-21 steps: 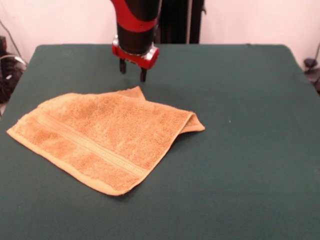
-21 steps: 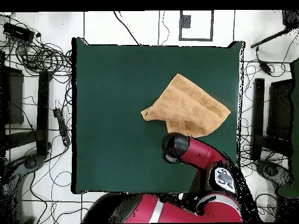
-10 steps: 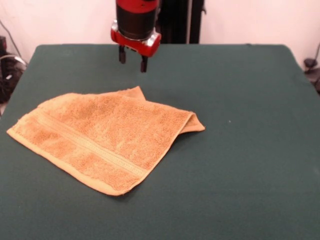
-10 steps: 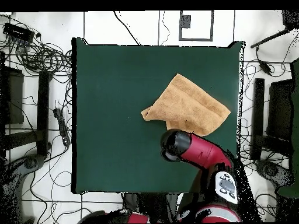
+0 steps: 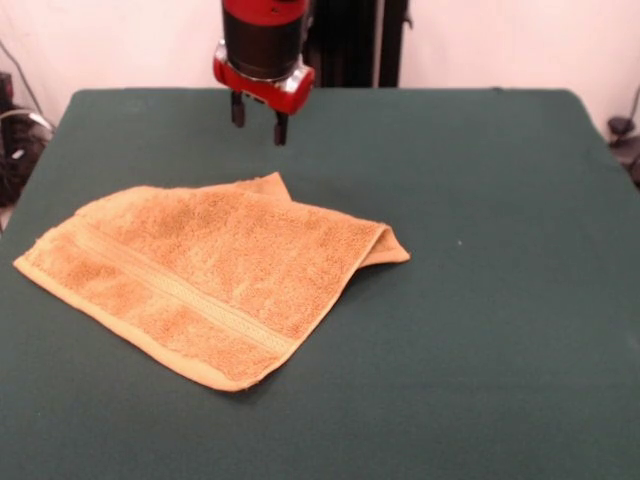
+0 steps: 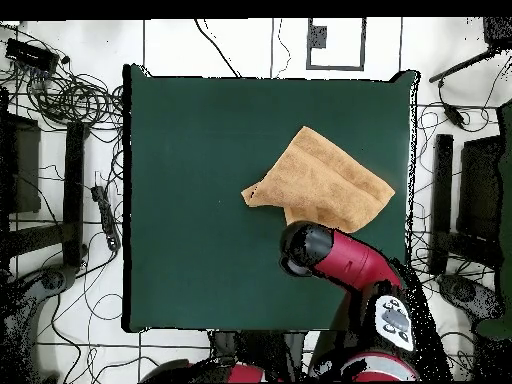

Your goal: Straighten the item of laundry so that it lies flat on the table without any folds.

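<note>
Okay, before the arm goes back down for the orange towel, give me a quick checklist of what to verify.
1. Orange-tan terry-cloth towel flat: not ok, a layer is folded under at its right corner in the front view.
2. Hand empty: ok, nothing between its fingers.
3. Hand open: ok, fingers apart.
4. Hand off the towel: ok, it hangs above the bare dark green felt table, beyond the towel's far corner.
5. Room to spread: ok, open felt right of the fold.

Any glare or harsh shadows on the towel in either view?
Front view: even light, no glare; the towel casts only a thin soft shadow along its near edge, and its weave is sharp. Overhead view: flat light, no hotspots on the table; the arm hides the towel's lower corner.
</note>
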